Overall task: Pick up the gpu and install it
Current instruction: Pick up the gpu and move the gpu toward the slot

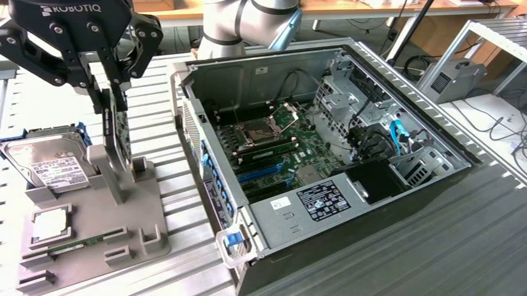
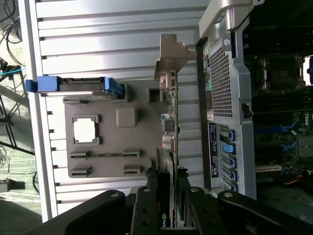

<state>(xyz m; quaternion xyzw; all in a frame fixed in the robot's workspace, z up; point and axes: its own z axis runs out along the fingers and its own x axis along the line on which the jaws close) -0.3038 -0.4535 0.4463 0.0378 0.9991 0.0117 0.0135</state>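
The gpu (image 1: 115, 132) stands on edge in the grey fixture (image 1: 148, 237) at the exterior view's left, green board and dark fan side seen almost edge-on. My gripper (image 1: 110, 102) comes down from above with one finger on each face of the card's top edge, shut on it. In the wrist view the gpu (image 2: 170, 122) runs as a thin strip with its silver bracket (image 2: 172, 51) at the far end, and my gripper (image 2: 167, 198) pinches its near end. I cannot tell whether the card's lower edge rests in the fixture's slot or hangs just above it.
The open computer case (image 1: 272, 213) lies at the exterior view's right, motherboard and blue expansion slots (image 1: 263, 172) exposed. The fixture also holds a hard drive (image 1: 49, 163), a processor (image 1: 51, 225) and a memory stick (image 1: 78, 245). The slatted table (image 1: 411, 246) surrounds them.
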